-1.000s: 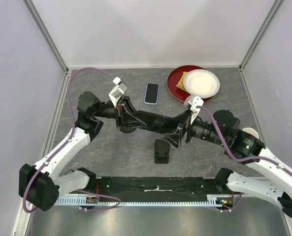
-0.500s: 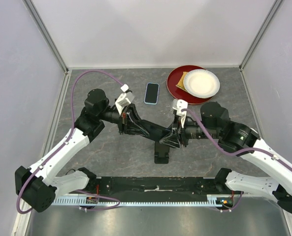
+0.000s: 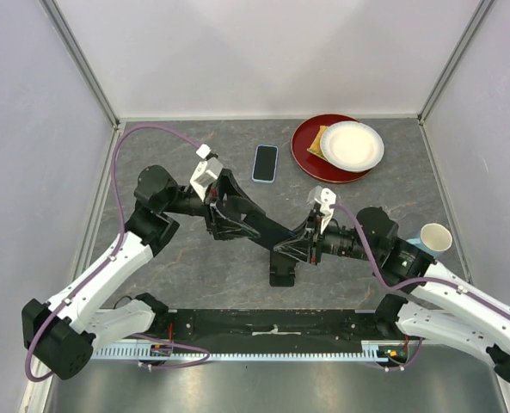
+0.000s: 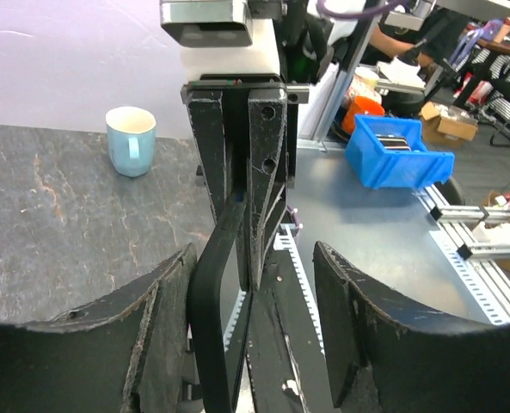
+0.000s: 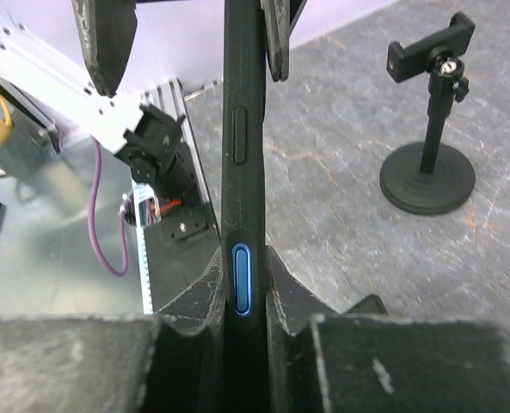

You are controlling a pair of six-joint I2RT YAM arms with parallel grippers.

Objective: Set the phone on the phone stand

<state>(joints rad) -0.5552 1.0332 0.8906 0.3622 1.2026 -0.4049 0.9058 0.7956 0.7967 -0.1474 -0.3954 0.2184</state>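
Observation:
A black phone [image 3: 263, 232] hangs in the air over the middle of the table, edge-on, between my two grippers. My right gripper [image 3: 294, 248] is shut on its near-right end; in the right wrist view the fingers [image 5: 205, 297] pinch the phone [image 5: 242, 155] just by its blue side button. My left gripper [image 3: 231, 218] stands open around the other end. In the left wrist view the phone [image 4: 213, 327] lies against the left finger [image 4: 156, 344], while the right finger is well apart. The black phone stand [image 3: 281, 272] stands upright just below the right gripper, its clamp [image 5: 430, 47] holding nothing.
A second phone in a pale blue case [image 3: 265, 163] lies flat at the back centre. A red plate [image 3: 304, 144] bearing a white plate [image 3: 352, 144] sits at the back right. A pale blue cup [image 3: 435, 237] stands at the right, next to the right arm.
My right gripper has closed on the black phone. My left gripper, shut on it before, has opened. Both arms shifted slightly and the phone's right end now sits lower, near the stand.

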